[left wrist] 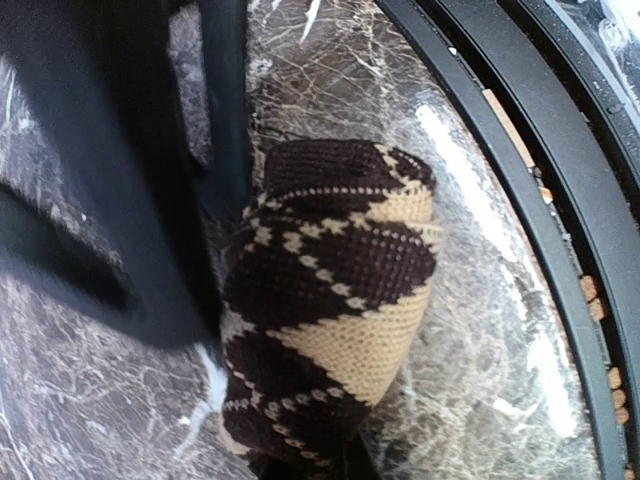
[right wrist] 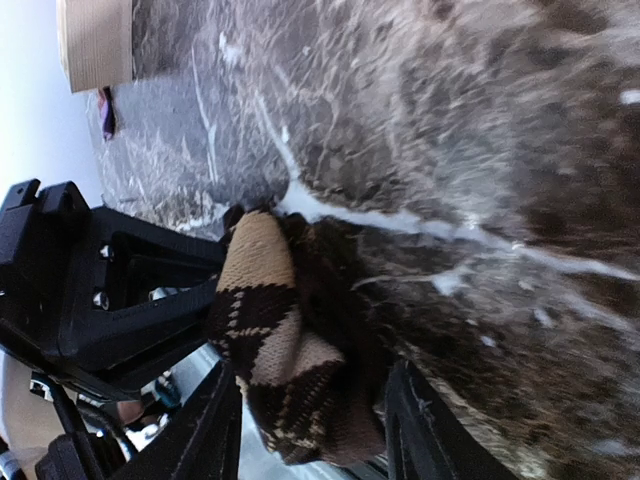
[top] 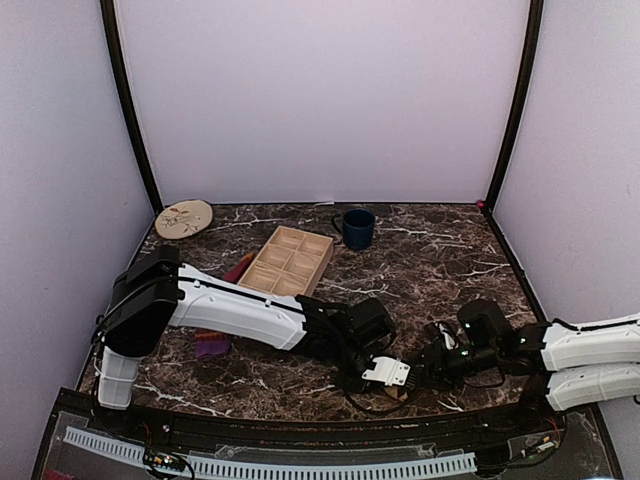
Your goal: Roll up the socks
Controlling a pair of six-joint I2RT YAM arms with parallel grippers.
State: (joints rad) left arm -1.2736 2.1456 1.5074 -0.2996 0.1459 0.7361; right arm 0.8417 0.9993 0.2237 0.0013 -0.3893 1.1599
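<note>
Fingers [left wrist: 140, 200] of your left gripper [top: 392, 380] clamp the rolled argyle sock [left wrist: 330, 300] at the tabletop's [top: 450, 250] near edge, likely to prevent unrolling. Your right gripper [right wrist: 310, 432] straddles it, jaws apart.

This looks like a robot test booth in a lab, not a home: a dark marbled counter [top: 440, 265] boxed in by plain pale panels [top: 320, 100] and black corner posts [top: 130, 110], with a left arm [top: 235, 312] and right arm [top: 590, 345] mounted at its near edge.

Rolled brown argyle sock [left wrist: 330, 300] lies on the marble table [left wrist: 470, 330], apparently pinched by the left jaws, black rail [left wrist: 535, 205] alongside
</note>
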